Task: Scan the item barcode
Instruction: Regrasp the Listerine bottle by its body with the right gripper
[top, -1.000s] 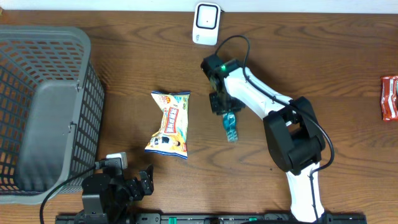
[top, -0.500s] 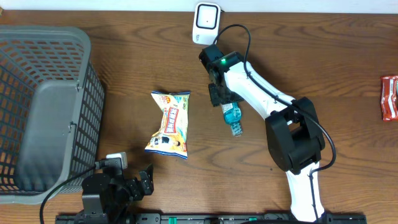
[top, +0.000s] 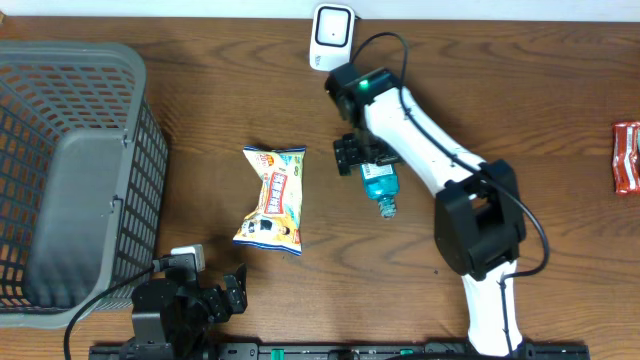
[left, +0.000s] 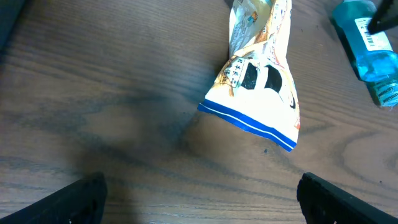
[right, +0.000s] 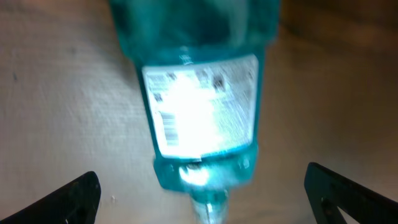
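A blue-green clear bottle (top: 378, 186) lies on the wooden table with its cap toward the front. Its white label with a barcode (right: 200, 102) faces up. My right gripper (top: 358, 157) hovers over it, open, the fingers (right: 78, 198) wide on either side of the bottle's neck without touching it. The white scanner (top: 331, 36) stands at the table's back edge, behind the right arm. My left gripper (left: 214, 202) is open and holds nothing, low at the front left. The bottle (left: 370, 50) shows in the top right corner of the left wrist view.
A yellow and white snack bag (top: 272, 198) lies left of the bottle and also appears in the left wrist view, snack bag (left: 261, 81). A grey mesh basket (top: 140, 120) fills the left side. A red packet (top: 626, 156) lies at the right edge.
My right gripper has opened and let go of the bottle. The bottle has turned from edge-on to flat, label up, and shifted slightly right and back.
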